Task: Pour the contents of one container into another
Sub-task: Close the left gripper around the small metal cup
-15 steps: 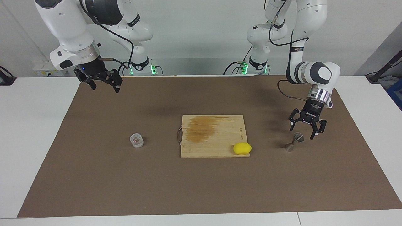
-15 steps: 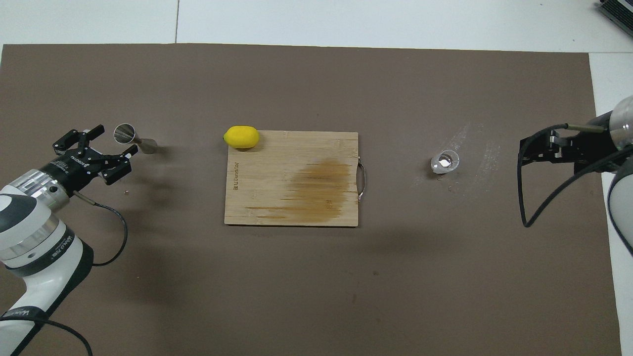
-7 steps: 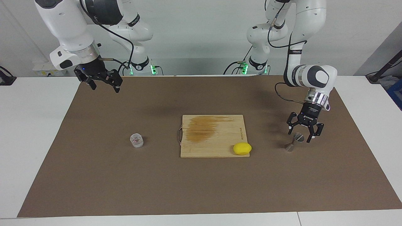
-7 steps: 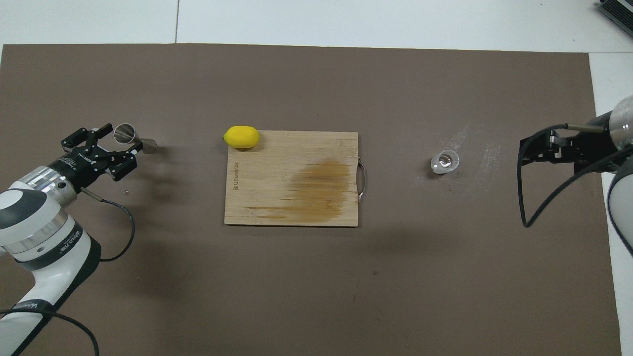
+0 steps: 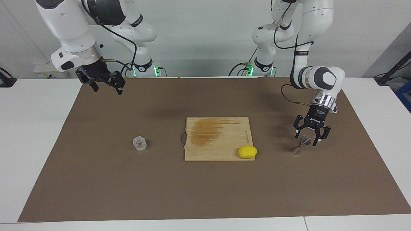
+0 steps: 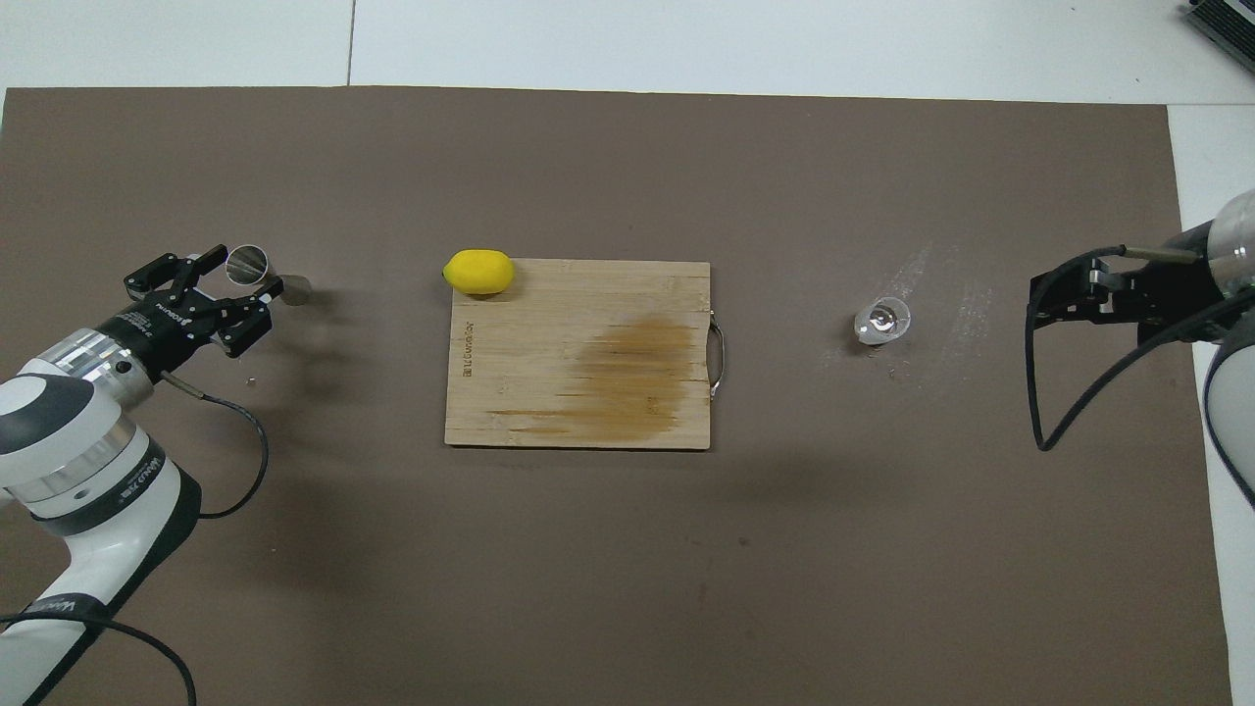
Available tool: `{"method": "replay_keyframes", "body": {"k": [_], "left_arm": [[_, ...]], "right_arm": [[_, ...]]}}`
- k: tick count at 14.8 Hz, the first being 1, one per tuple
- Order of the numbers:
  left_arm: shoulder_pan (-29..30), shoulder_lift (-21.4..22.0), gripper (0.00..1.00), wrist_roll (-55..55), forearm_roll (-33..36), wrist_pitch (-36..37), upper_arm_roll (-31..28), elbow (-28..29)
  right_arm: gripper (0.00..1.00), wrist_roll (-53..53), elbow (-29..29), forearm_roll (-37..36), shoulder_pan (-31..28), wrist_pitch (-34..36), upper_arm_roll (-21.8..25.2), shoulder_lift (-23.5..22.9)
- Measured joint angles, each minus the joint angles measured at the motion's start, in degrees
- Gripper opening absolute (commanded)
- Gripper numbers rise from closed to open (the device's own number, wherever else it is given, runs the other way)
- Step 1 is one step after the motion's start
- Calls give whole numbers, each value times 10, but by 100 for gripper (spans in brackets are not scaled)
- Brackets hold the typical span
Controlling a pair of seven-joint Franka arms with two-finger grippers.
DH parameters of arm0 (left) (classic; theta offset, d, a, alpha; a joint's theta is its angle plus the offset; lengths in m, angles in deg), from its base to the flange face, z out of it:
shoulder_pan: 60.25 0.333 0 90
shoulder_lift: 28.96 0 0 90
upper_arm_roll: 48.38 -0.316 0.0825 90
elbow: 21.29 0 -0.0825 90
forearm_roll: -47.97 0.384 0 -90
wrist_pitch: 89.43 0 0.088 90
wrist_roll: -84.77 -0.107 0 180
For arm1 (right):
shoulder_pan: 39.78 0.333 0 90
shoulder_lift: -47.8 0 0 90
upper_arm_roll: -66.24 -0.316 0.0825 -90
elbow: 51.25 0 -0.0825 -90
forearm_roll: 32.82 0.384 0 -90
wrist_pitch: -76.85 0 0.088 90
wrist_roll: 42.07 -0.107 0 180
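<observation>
The clear ribbed cup [image 5: 140,143] [image 6: 881,321] with a pinkish bit inside stands on the brown mat toward the right arm's end. The grey metal jigger [image 5: 301,145] [image 6: 257,272] stands upright toward the left arm's end. My left gripper [image 5: 307,140] [image 6: 235,279] is lowered around the jigger's upper cone, one finger on each side. A small gap shows at each finger, so it is open. My right gripper [image 5: 107,89] [image 6: 1069,294] waits open and empty, raised above the mat's right side.
A wooden cutting board [image 5: 218,138] [image 6: 578,353] with a dark stain lies mid-table between cup and jigger. A yellow lemon [image 5: 247,151] [image 6: 478,272] sits on the board's corner nearest the jigger. The brown mat [image 5: 205,192] covers most of the white table.
My left gripper has come down over the jigger and its fingers have narrowed around the upper cone. The jigger, the cup and the right arm have not moved.
</observation>
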Motion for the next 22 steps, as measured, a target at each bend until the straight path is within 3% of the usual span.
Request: {"method": "replay_keyframes", "body": {"k": [14,17,18,20,22], "left_arm": [[0,0,59,0,0,0,0,-2],[-2,0,45,0,0,0,0,-3],[-2,0,34,0,0,-1,0,-3],[-2,0,1,-1,0,-2,0,-3],[-3,0,0,-1,0,-5,0,-3]], "right_arm": [[100,0,0,0,0,0,0,0],[100,0,0,0,0,0,0,0],[100,0,0,0,0,0,0,0],[100,0,-1,0,0,0,0,0],[100,0,-1,0,0,0,0,0]]}}
